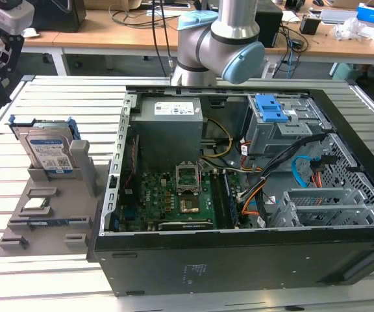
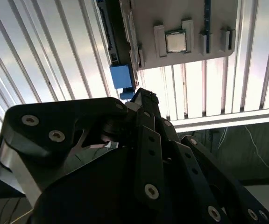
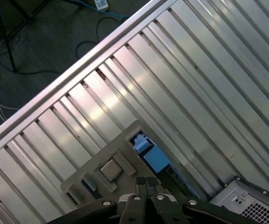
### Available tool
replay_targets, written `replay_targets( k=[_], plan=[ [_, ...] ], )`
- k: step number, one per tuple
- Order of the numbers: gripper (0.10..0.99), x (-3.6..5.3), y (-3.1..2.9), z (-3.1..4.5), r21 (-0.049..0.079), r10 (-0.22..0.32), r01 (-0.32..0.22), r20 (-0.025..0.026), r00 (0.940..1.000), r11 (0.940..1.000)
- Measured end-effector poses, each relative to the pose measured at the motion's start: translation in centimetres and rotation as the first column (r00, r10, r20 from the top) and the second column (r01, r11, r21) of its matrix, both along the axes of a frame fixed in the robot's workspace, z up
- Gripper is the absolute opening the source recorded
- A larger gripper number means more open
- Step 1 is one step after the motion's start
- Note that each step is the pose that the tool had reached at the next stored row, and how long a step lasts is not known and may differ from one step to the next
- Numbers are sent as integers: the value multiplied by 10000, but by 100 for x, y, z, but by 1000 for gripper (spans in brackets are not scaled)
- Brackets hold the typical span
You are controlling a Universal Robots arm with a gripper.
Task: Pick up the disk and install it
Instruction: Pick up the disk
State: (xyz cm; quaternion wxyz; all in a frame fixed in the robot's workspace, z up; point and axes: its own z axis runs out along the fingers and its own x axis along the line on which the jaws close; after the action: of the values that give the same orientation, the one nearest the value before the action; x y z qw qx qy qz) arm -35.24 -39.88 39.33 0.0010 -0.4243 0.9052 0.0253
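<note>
In the exterior view, you see the flat silver disk with the blue plastic frame (image 1: pixel 49 151) standing in the grey plastic tray (image 1: pixel 50 242). It is on the exterior view's left of the open black computer case (image 1: pixel 239 266). It is not picked up yet, so all the work is left. The grey robot arm (image 1: pixel 216 39) is cut off at the top.

In the second wrist view, the black gripper (image 2: pixel 144 95) hangs near the disk (image 2: pixel 122 76), seen edge-on.

In the first wrist view, its fingers (image 3: pixel 140 186) look pressed together, I think, holding nothing.
</note>
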Motion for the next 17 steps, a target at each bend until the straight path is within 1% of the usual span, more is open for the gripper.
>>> replay_targets(
  k=[3,5,10,11,13,15,16,17],
  plan=[
    [106,0,0,0,1,636,-636,1,9980,9980],
    [106,0,0,0,0,862,-862,0,9963,9963],
    [106,0,0,0,0,1512,-1512,0,9885,9885],
    [106,0,0,0,0,1697,-1697,1,9855,9855],
    [106,0,0,0,1,1892,-1892,0,9819,9819],
    [106,0,0,0,0,2146,-2146,0,9767,9767],
    [106,0,0,0,1,2318,-2318,1,9728,9728],
    [106,0,0,0,1,2409,-2409,1,9705,9705]
  ],
)
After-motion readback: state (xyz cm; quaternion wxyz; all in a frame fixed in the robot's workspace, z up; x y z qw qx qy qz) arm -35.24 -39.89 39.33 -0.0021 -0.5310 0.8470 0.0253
